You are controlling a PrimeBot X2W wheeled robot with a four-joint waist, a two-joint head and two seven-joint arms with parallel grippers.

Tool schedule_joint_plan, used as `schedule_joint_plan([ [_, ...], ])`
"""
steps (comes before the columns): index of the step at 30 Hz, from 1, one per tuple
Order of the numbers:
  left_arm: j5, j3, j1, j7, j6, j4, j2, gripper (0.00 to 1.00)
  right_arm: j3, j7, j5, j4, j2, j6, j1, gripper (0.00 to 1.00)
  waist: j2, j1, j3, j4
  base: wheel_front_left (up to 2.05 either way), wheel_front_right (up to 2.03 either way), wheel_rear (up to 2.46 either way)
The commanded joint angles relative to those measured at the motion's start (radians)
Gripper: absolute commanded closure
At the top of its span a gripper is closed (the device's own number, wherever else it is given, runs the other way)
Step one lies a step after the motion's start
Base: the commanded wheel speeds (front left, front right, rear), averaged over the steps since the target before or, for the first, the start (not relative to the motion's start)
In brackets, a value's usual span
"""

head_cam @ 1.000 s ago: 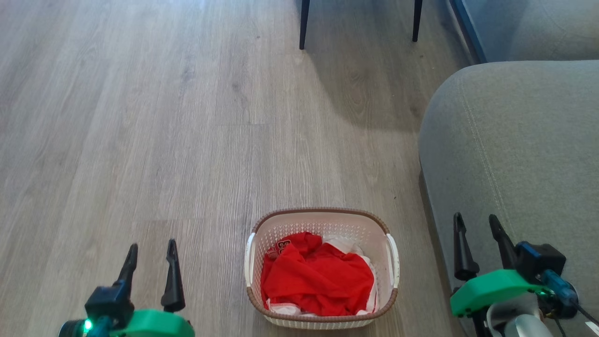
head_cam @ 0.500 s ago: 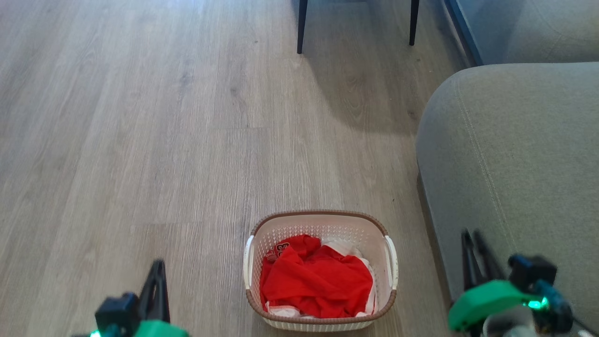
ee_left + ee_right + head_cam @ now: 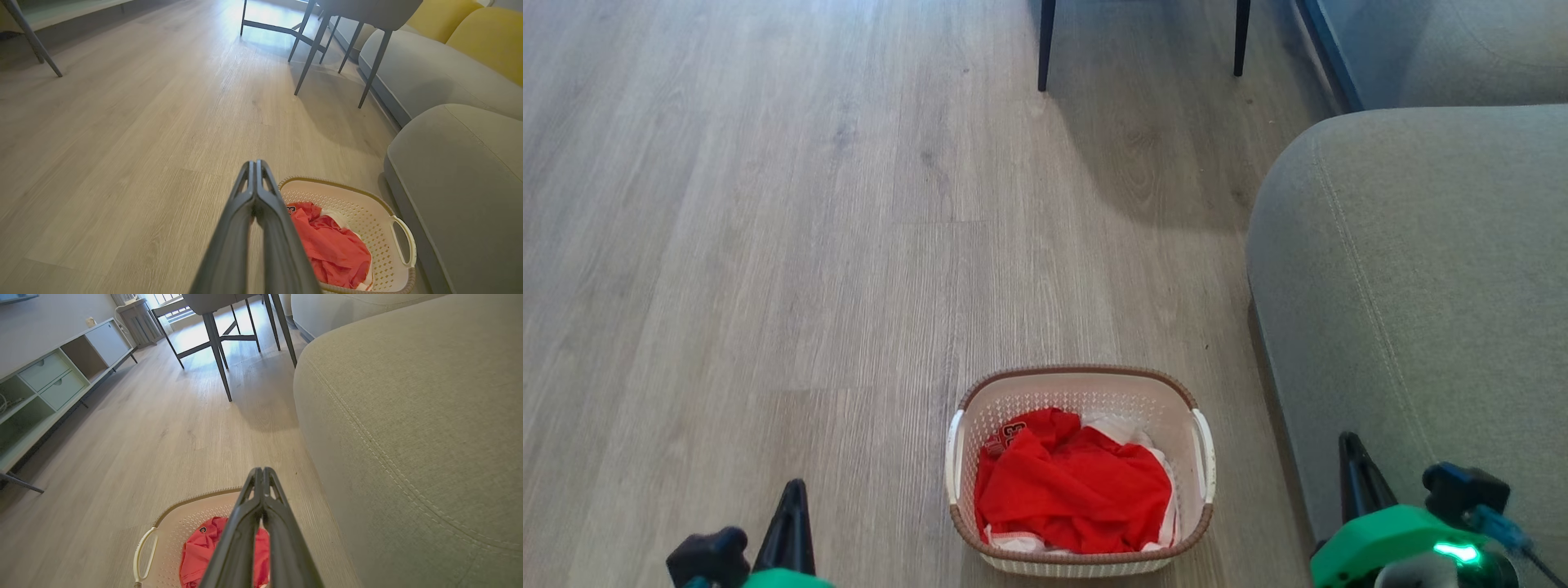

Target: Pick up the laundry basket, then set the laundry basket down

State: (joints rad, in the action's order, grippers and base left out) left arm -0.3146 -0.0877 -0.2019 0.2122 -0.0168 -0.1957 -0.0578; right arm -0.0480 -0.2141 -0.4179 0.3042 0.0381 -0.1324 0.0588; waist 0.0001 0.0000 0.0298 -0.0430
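Cream-white plastic laundry basket [image 3: 1094,398]: a small rounded-rectangular tub with perforated walls, capped by a brown woven-look rim. It is stood upright on the floor, at the lower middle of the head view.
Basket handles: a white loop handle [image 3: 951,457] is moulded onto each short side, left and right; neither is touched.
Basket contents: a crumpled red garment [image 3: 1078,490] with dark markings is heaped inside. A white cloth [image 3: 1125,426] is seen beneath it toward the far right corner.
Basket surroundings: grey-brown wood-plank floor [image 3: 768,245] is seen around it. A grey fabric sofa [image 3: 1421,269] is placed near it on the right, with a strip of floor between.
Left pincer [image 3: 793,488]: its two dark fingers are pressed together and nothing is held. It is seen left of the basket, apart from it.
Right pincer [image 3: 1347,441]: the fingers are likewise closed tip to tip and nothing is held. It is seen right of the basket, against the sofa's edge.
Background: thin dark furniture legs [image 3: 1044,45] are stood on the floor, well beyond the basket.
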Motion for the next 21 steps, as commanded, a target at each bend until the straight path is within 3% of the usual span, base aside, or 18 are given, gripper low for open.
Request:
schedule_joint_plan([
  [1,-0.032,0.015,0.054,-0.006,0.009,0.027,-0.002,1.0,0.008,0.005,-0.032,-0.035,0.008,0.0,-0.046,1.0,-0.0001,0.0,-0.001,0.001,0.0,0.0,0.0],
  [21,-0.253,0.044,0.098,-0.058,0.033,0.014,-0.003,1.0,0.028,0.056,-0.237,-0.04,0.013,0.0,-0.066,1.0,-0.0001,0.0,-0.006,0.008,0.0,0.0,0.0],
])
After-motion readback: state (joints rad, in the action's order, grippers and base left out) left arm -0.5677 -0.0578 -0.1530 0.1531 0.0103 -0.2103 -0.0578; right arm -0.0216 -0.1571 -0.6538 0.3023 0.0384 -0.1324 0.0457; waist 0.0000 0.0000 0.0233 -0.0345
